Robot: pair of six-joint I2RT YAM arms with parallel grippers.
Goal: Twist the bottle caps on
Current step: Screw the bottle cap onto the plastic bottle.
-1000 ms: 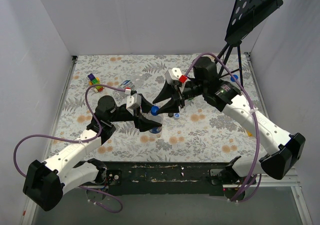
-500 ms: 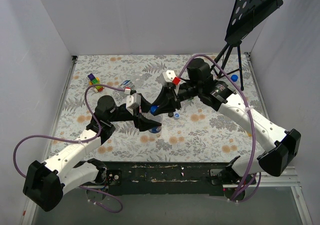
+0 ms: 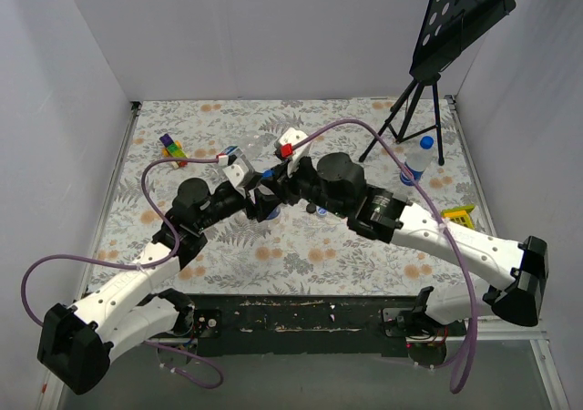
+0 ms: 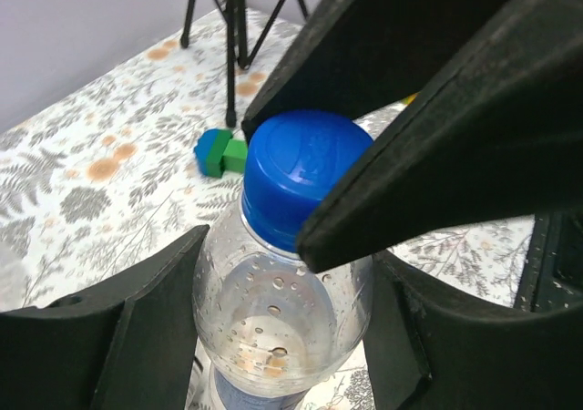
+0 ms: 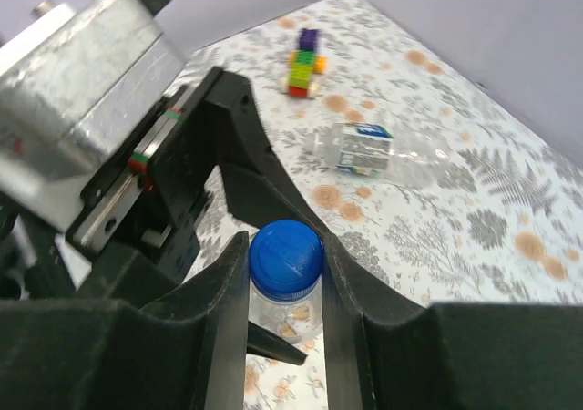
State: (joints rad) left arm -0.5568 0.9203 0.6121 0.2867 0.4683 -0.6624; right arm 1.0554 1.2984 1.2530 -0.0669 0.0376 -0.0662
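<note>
Floral-patterned table (image 3: 301, 255) enclosed by white walls. Near its middle, the left gripper (image 4: 287, 255) clamps the shoulder of an upright clear bottle (image 4: 273, 323). From the opposite side, the right gripper (image 5: 285, 246) pinches the blue cap (image 4: 305, 169) that sits on this bottle's neck, one finger against each side. Farther back, a second bottle (image 5: 369, 155) lies on its side near the coloured blocks (image 5: 303, 61). A capped bottle (image 3: 419, 158) stands beside the music stand (image 3: 460, 14).

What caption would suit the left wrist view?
Left gripper holds a clear bottle while right gripper clamps its blue cap.
</note>
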